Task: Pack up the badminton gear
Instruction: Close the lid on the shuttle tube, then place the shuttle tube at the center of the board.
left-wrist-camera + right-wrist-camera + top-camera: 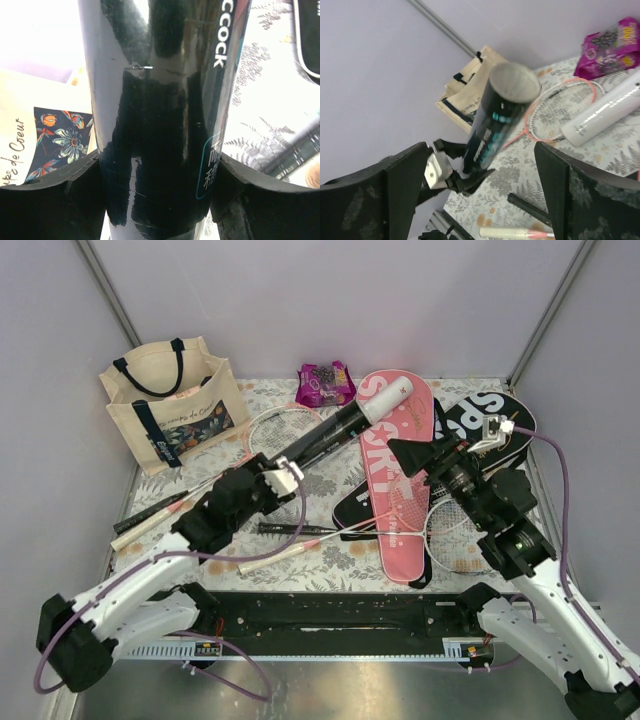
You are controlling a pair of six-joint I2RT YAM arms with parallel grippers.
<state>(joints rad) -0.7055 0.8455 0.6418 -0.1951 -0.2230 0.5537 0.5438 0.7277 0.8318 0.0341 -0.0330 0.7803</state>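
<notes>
Step in hand, by my reading: the black shuttlecock tube [330, 435] is being picked up for packing. The left gripper [278, 475] has its jaws clamped on the tube's near end. The left wrist view shows the glossy barrel filling the gap between both pads. From the right wrist view the tube looks tilted up off the desk [330, 570], capped end pointing toward the right arm.

The right gripper [425, 458] has its jaws wide apart with nothing between them. It hovers over the pink SPORT cover [400, 495], facing the tube's far end.

Next move, a guess: either the right jaws take the free end for a hand-over, or the left arm swings the tube to wherever the gear goes. Which it is cannot be told. Either way the long tube needs a level carry and a firm grip, since the gloss looks slippery.

Around it:
- The white tube [388, 398] lies across the far end of the pink cover, just beside the black tube's tip — the likeliest thing to get knocked.
- A pink-rimmed racket [275, 425] lies under the tube's line.
- The black SPORT cover [495, 420] is at far right.
- The canvas tote [170, 405] stands at far left.
- A snack packet [325, 383] sits by the far wall.
</notes>
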